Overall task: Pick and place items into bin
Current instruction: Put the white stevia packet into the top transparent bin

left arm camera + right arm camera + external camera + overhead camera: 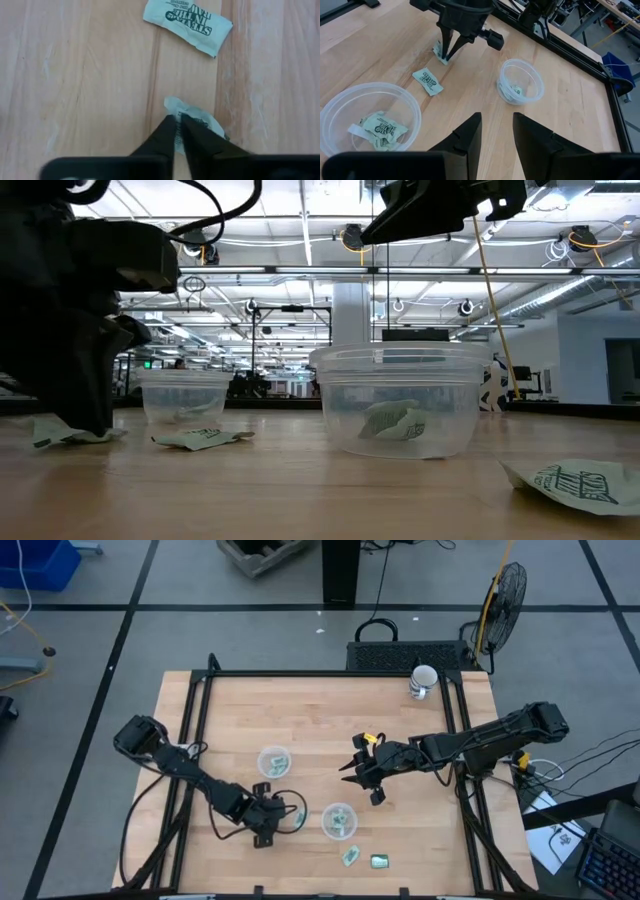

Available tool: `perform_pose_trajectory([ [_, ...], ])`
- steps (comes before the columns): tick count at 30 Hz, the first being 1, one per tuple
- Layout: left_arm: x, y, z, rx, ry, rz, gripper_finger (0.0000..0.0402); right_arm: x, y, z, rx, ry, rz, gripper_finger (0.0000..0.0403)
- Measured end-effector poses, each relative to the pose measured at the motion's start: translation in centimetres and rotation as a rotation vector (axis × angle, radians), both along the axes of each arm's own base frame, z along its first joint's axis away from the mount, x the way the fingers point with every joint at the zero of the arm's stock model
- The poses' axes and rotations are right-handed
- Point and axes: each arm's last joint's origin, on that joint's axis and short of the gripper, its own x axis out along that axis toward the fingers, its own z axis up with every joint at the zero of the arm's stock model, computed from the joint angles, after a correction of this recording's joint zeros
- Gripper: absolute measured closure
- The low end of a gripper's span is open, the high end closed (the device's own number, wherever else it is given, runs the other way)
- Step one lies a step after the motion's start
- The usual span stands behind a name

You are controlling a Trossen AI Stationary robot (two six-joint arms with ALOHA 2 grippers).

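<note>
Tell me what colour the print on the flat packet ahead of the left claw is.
Dark green lettering on the pale packet, clearest in the left wrist view.

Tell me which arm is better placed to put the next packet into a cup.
The left arm. Its claw is already closed on a crumpled packet on the table, near the closer clear cup. The right claw is open, empty and raised above the table.

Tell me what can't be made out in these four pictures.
- Packet under the left fingers: the left wrist view shows it partly covered, print unreadable.
- Far cup: low view, contents too blurred to count.
- Two loose packets: high view, too small to read.
- Near cup: right wrist view, cut off by the edge.
</note>
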Motion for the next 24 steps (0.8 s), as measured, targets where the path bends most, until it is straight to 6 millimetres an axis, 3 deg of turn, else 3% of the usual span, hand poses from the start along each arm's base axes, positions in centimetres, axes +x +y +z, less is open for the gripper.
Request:
perform_pose_trajectory([
  [2,0.1,0.2,0.0,-0.009,0.005,0.007,0.0390,0.0,0.0,0.0,0.000,0.000,0.000,0.0298],
  [7,0.4,0.7,0.0,-0.004,0.002,0.020,0.0379,0.0,0.0,0.0,0.000,0.000,0.000,0.0298],
  [11,0.5,1.1,1.0,0.042,-0.019,-0.018,0.0392,0.0,0.0,0.0,-0.006,0.000,0.004,0.0298],
  [17,0.2,3.4,5.8,0.200,-0.107,0.013,0.0384,0.0,0.0,0.0,-0.019,-0.001,0.012,0.0298],
  [22,-1.3,7.2,10.0,0.315,-0.148,0.077,0.0395,0.0,0.0,0.0,-0.020,-0.001,0.012,0.0298],
  [24,-1.8,9.1,10.7,0.335,-0.124,0.124,0.0395,0.0,0.0,0.0,-0.020,-0.002,0.013,0.0298],
])
